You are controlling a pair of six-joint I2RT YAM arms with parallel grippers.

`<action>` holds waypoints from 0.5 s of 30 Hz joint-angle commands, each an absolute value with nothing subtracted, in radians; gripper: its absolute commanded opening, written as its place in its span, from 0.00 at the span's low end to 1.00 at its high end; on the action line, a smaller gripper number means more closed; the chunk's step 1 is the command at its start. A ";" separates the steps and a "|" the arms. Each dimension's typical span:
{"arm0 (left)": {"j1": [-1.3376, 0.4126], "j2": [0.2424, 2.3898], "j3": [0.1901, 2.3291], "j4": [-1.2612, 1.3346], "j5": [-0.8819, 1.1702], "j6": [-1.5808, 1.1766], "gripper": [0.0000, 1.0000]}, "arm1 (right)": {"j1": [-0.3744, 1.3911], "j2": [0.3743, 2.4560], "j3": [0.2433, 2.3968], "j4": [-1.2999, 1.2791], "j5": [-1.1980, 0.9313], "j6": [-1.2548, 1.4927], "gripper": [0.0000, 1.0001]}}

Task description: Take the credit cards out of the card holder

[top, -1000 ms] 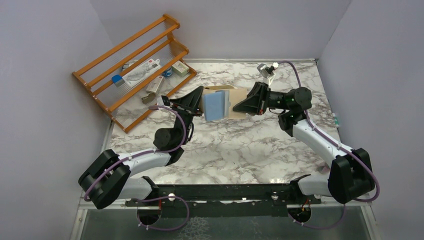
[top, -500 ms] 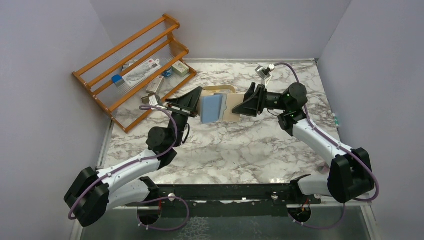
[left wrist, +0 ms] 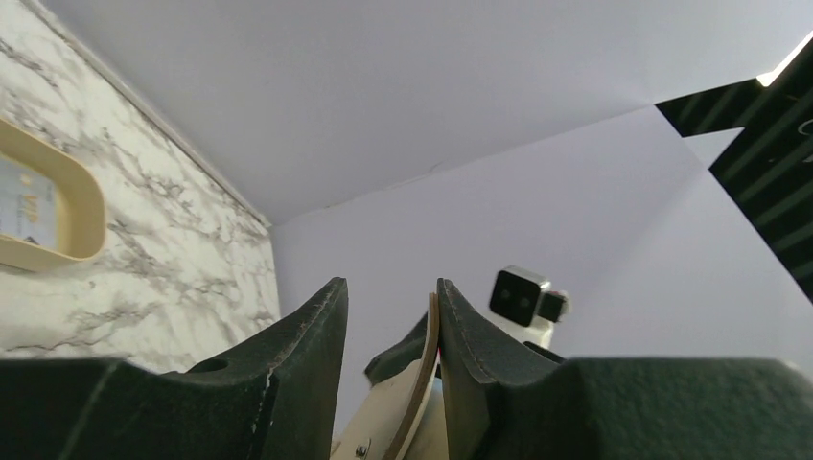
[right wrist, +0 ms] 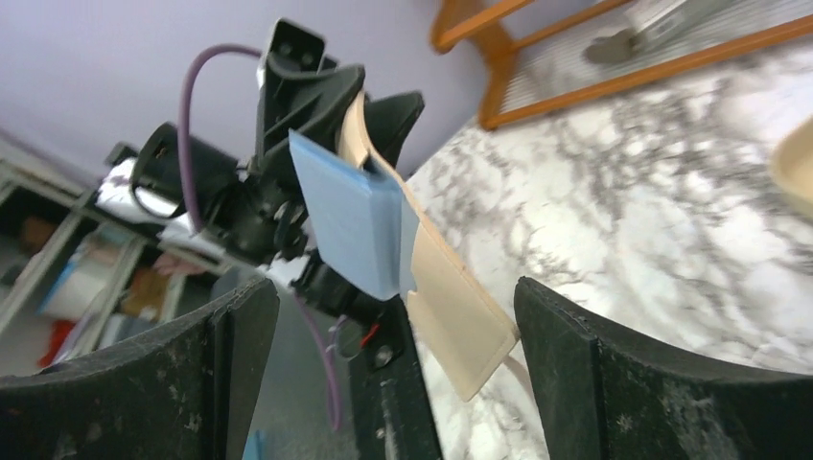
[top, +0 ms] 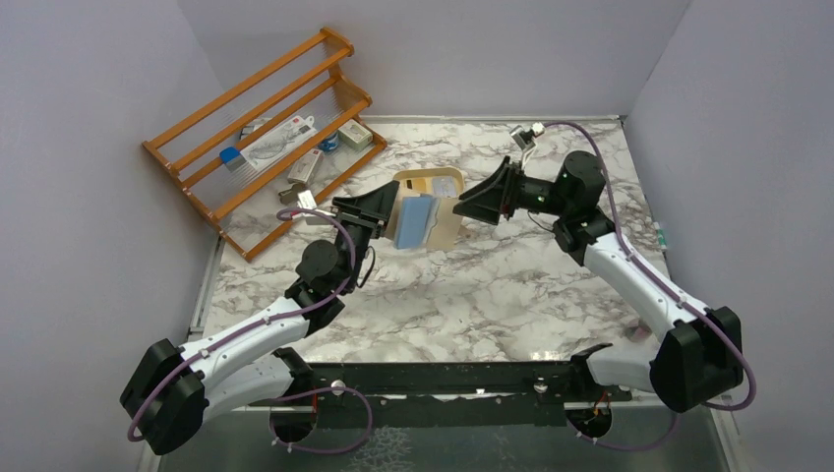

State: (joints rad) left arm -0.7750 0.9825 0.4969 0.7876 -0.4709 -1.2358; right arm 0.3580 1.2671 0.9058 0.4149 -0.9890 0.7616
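Observation:
The tan card holder (top: 446, 225) hangs open in the air above the table's middle, with a stack of light blue credit cards (top: 415, 222) sticking out of it. My left gripper (top: 389, 208) is shut on its left edge. In the left wrist view the card holder's edge (left wrist: 422, 374) lies against the right finger of that gripper (left wrist: 390, 283). My right gripper (top: 470, 205) stands open just right of the holder, touching nothing. Its wrist view shows the cards (right wrist: 345, 211) and the tan flap (right wrist: 460, 307) beyond its wide jaws (right wrist: 395, 287).
An oval cream tray (top: 429, 172) lies just behind the holder with a pale card in it; its rim (left wrist: 81, 206) shows in the left wrist view. A wooden rack (top: 266, 138) holding small items stands at the back left. Walls close three sides.
My right gripper has let go of the holder's right edge and opened wide. The left arm has carried the holder slightly down and left.

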 commanded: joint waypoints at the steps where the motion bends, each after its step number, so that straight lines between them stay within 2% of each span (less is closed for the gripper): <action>1: -0.782 0.987 0.490 0.724 -0.540 -1.200 0.00 | 0.361 1.202 1.016 0.118 -0.756 0.550 0.98; 12: -0.792 1.051 0.527 0.677 -0.580 -1.157 0.00 | 0.634 1.278 1.134 -0.100 -0.408 0.410 0.93; 15: -0.797 1.061 0.533 0.672 -0.586 -1.157 0.00 | 0.671 1.323 1.170 -0.137 -0.347 0.384 0.87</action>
State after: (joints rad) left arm -0.7868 1.0534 0.4965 0.6830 -0.5446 -1.1679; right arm 0.6281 1.2781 1.1091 -0.0360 -0.5102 0.4595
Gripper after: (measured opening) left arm 0.389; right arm 0.904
